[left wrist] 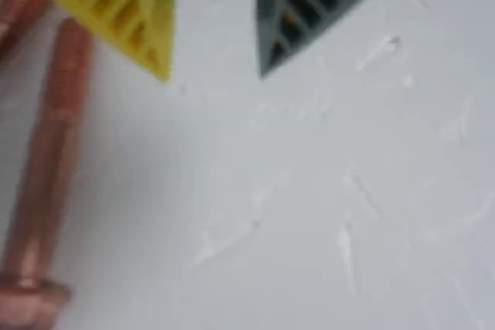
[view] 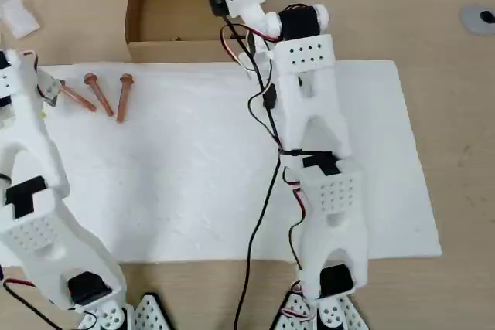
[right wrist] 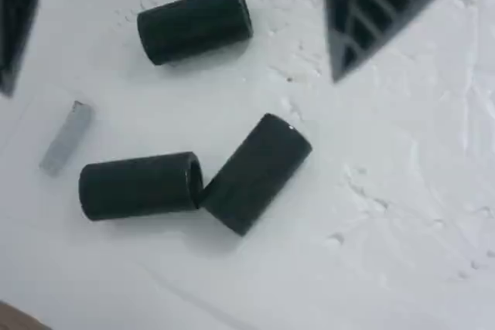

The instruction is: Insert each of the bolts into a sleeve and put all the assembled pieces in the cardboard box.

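**A:** where are the bolts sitting?

**B:** three copper-coloured bolts (view: 123, 98) lie flat on the white foam sheet (view: 232, 191), at the far left corner just in front of the cardboard box (view: 155, 13). The two clear ones have their heads toward the box, with smooth shafts running back toward the arms

**A:** and the sleeves, grippers?

**B:** three matte black cylinder sleeves (right wrist: 193, 22) lie on their sides on the foam, two touching in a V. The right gripper (right wrist: 172, 84) is spread wide above them. The left gripper (left wrist: 213, 52) has its ribbed tips, one yellow and one dark grey, apart, just beside a bolt
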You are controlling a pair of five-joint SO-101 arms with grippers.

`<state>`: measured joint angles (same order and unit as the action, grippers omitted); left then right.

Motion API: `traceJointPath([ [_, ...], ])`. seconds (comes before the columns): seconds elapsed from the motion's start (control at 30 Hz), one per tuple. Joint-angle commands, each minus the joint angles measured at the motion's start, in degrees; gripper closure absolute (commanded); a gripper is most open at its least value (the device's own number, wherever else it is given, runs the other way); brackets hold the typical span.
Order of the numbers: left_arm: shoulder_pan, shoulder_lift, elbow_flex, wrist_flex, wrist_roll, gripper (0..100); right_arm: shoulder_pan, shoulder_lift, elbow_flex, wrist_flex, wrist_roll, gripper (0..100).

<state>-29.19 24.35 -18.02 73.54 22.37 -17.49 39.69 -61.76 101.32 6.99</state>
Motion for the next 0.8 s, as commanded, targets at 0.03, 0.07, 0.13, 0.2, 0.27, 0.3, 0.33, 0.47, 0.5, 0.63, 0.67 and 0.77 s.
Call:
traceJointPath([
  [0.03, 2.0, 2.5, -5.7, -0.9, 0.3, 91, -0.4, -4.4, 0.1, 1.1, 0.4, 70.2],
  [0.07, 2.4, 3.5, -6.8, -0.9, 0.3, 91, -0.4, -4.4, 0.1, 1.1, 0.4, 70.2],
  [0.13, 2.9, 5.1, -8.9, -0.5, 0.3, 91, -0.4, -4.5, 0.2, 1.1, 0.4, 70.2],
  [0.2, 3.2, 6.2, -10.5, -0.5, 0.3, 91, -0.4, -4.5, 0.2, 1.1, 0.4, 70.2],
  [0.27, 3.3, 7.2, -11.8, -0.5, 0.3, 91, -0.4, -4.4, 0.2, 1.1, 0.4, 70.2],
  [0.3, 3.3, 7.2, -12.0, -0.4, 0.3, 91, -0.4, -4.4, 0.2, 1.1, 0.4, 70.2],
  [0.33, 3.2, 7.2, -12.1, -0.4, 0.3, 91, -0.4, -4.4, 0.2, 1.1, 0.4, 70.2],
  [0.47, 3.0, 6.9, -12.5, -0.4, 0.3, 91, -0.4, -4.3, 1.7, 1.1, 0.5, 70.2],
  [0.5, 3.0, 6.9, -12.7, -0.4, 0.3, 91, -0.4, -4.3, 2.2, 1.1, 0.5, 70.2],
  [0.63, 4.0, 7.5, -13.5, -0.9, 0.4, 91, -0.4, -4.3, 2.9, 1.1, 0.5, 70.2],
  [0.67, 4.2, 7.5, -13.7, -0.9, 0.7, 91, -0.4, -4.3, 2.9, 1.1, 0.5, 70.2],
  [0.77, 4.6, 7.5, -15.0, -1.8, 2.0, 91, -0.4, -4.3, 2.9, 1.1, 0.5, 70.2],
])
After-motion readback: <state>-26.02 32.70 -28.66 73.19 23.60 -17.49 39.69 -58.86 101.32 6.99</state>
